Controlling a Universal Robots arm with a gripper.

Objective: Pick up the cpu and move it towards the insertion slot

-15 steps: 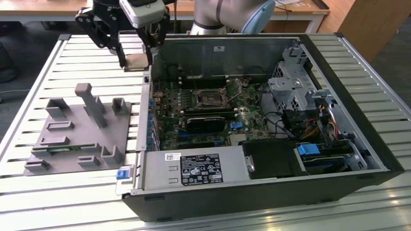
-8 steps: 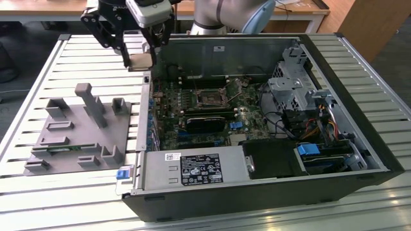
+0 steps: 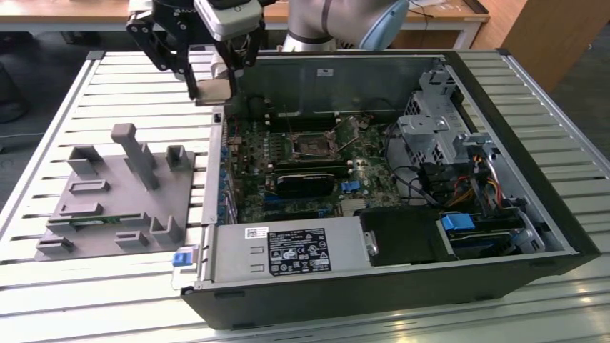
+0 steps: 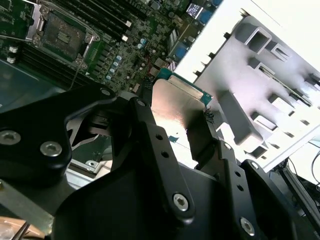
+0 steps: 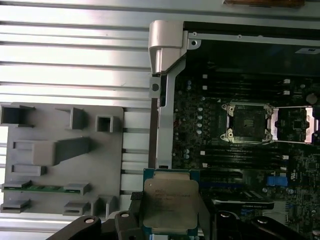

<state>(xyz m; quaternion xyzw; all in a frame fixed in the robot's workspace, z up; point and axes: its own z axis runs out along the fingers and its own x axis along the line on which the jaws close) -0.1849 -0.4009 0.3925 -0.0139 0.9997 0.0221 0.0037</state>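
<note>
My gripper (image 3: pixel 216 80) hangs above the far left corner of the open computer case (image 3: pixel 533 164), shut on the cpu (image 3: pixel 214 92), a small flat square chip with a silvery top. Both wrist views show the cpu (image 4: pixel 177 105) (image 5: pixel 170 200) clamped by its edges between the black fingers (image 4: pixel 142 125), over the case's side wall. The insertion slot (image 3: pixel 310 143) is the open square socket on the motherboard, its metal frame flipped up, and it lies inside the case some way from the chip. Both wrist views also show the slot (image 5: pixel 247 122) (image 4: pixel 62 32).
A grey plastic fixture (image 3: pixel 114 193) lies on the slatted metal table (image 3: pixel 124 293) at the exterior view's left, with a thin green memory strip (image 5: pixel 45 188) in it. Inside the case are a power supply (image 3: pixel 286 250), drive cages (image 3: pixel 429 136) and cables (image 3: pixel 458 189).
</note>
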